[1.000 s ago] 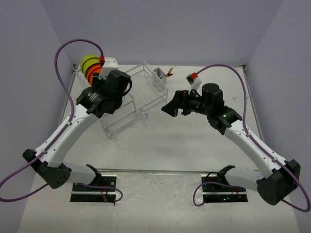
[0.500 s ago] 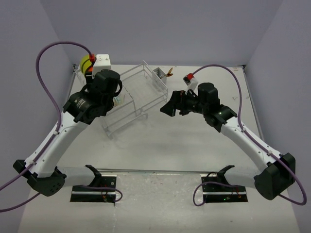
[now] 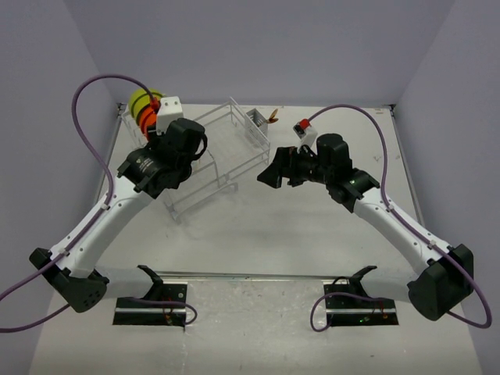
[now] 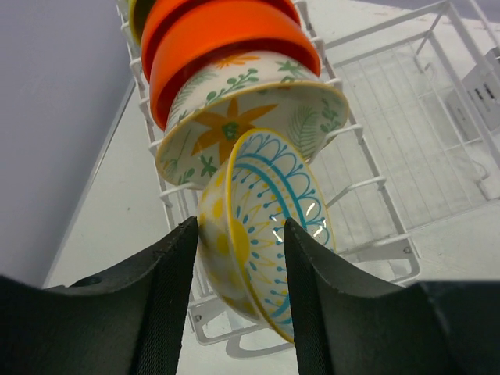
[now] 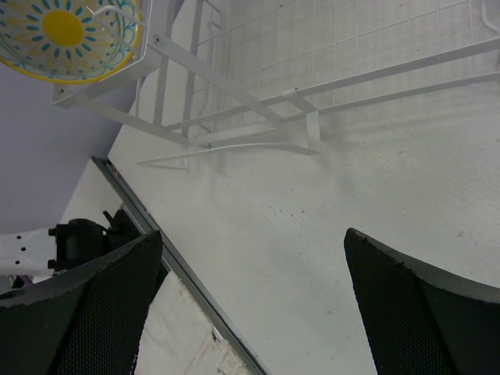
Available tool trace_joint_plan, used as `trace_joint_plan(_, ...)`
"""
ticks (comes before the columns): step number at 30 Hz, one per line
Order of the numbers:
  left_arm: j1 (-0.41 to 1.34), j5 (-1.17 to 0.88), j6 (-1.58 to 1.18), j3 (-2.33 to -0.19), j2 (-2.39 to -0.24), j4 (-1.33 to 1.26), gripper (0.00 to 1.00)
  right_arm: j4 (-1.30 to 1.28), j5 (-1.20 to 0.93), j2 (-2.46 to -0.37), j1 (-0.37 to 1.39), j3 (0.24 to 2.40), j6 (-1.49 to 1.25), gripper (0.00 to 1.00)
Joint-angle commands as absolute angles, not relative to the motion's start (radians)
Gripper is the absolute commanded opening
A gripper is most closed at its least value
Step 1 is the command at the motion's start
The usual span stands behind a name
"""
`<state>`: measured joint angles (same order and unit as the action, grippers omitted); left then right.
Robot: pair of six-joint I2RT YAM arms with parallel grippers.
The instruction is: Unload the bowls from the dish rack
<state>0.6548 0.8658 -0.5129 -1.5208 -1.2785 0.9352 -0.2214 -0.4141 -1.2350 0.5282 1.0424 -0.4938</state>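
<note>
At the far-left end of the rack [image 3: 219,152] you have the bowls standing on edge in a row between the dividers. Two lime-green bowls are outermost, and next to them stand two orange bowls [image 4: 226,39]. After those comes a cream bowl [image 4: 250,117] with leaves and an orange flower inside. Last is a yellow-and-blue bowl [image 4: 266,226], tilted and leaning against the cream one, its foot down among the rack wires.

Your left gripper [image 4: 240,234] hangs over that last bowl, its jaws partly spread with one on each side. You cannot tell whether they press it.

Further right, the small grey basket [image 3: 255,121] sits on the rack's far-right end; what it holds is too small to tell.

Your right gripper [image 5: 251,242] hovers over the surface [image 3: 258,242] just beside the rack's right side. Its jaws are spread wide, and only the surface shows between them.
</note>
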Motion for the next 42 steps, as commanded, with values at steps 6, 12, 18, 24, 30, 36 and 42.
trace_joint_plan(6, 0.657, 0.887, -0.64, -1.427, -1.262, 0.942, 0.32, -0.227, -0.399, -1.198, 0.532, 1.035, -0.453, 0.99)
trace_joint_plan(12, 0.657, 0.854, -0.608, -1.466, -1.244, 0.933, 0.05, -0.222, -0.399, -1.2, 0.531, 1.037, -0.457, 0.99)
trace_joint_plan(18, 0.655, 0.786, -0.522, -1.502, -1.178, 0.862, 0.0, -0.215, -0.408, -1.21, 0.532, 1.048, -0.466, 0.99)
trace_joint_plan(24, 0.657, 0.778, -0.488, -1.531, -1.181, 0.879, 0.0, -0.199, -0.426, -1.229, 0.532, 1.061, -0.482, 0.99)
trace_joint_plan(30, 0.657, 0.752, -0.482, -1.5, -1.172, 0.862, 0.0, -0.192, -0.431, -1.232, 0.531, 1.062, -0.491, 0.99)
trace_joint_plan(36, 0.653, 0.732, -0.482, -1.419, -1.184, 0.825, 0.0, -0.204, -0.46, -1.264, 0.532, 1.098, -0.503, 0.99)
trace_joint_plan(42, 0.653, 0.764, -0.515, -1.413, -1.163, 0.828, 0.0, -0.216, -0.466, -1.256, 0.534, 1.104, -0.499, 0.99)
